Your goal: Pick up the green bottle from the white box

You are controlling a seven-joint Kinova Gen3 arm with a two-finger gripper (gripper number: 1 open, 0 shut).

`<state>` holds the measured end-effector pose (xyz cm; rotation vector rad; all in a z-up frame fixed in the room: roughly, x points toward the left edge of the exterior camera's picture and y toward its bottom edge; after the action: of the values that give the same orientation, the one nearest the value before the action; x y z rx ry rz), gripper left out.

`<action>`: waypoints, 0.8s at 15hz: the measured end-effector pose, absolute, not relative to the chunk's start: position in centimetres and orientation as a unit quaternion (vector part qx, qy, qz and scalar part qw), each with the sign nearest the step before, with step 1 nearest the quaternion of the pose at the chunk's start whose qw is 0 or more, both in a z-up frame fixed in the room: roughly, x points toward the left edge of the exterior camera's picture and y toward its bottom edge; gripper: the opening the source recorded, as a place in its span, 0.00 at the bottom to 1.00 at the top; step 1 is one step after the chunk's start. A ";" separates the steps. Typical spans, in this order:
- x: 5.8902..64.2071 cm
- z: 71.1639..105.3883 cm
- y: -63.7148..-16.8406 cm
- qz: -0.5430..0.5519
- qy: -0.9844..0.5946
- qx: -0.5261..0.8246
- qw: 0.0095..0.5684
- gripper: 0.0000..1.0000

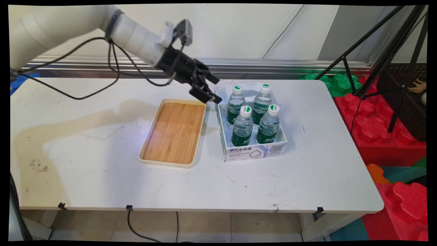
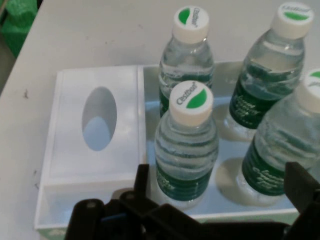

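My gripper [image 1: 215, 90] hangs open above the far left corner of a white cardboard box [image 1: 254, 152], touching nothing. The box holds several small water bottles with green labels and white caps. The far left bottle [image 1: 235, 102] is the one nearest to the gripper. In the hand view this bottle [image 2: 187, 145] stands upright just beyond the gripper [image 2: 220, 176], between the two black fingers [image 2: 142, 175]. Another bottle [image 2: 187, 55] stands behind it, and two more [image 2: 272, 75] are to the right. A covered part of the box [image 2: 100, 120] with an oval hole lies to the left.
An empty wooden tray [image 1: 174, 133] with a cream rim lies just left of the box. A black tripod [image 1: 382, 58] and red and green foam blocks [image 1: 379, 130] stand off the table's right end. Black cables [image 1: 112, 68] hang from the arm.
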<state>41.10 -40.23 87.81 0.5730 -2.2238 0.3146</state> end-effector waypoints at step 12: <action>36.7 81.5 -44.9 0.112 -0.886 0.230 0.387 1.00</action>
<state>36.72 -44.86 81.49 0.5868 -2.2553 0.2862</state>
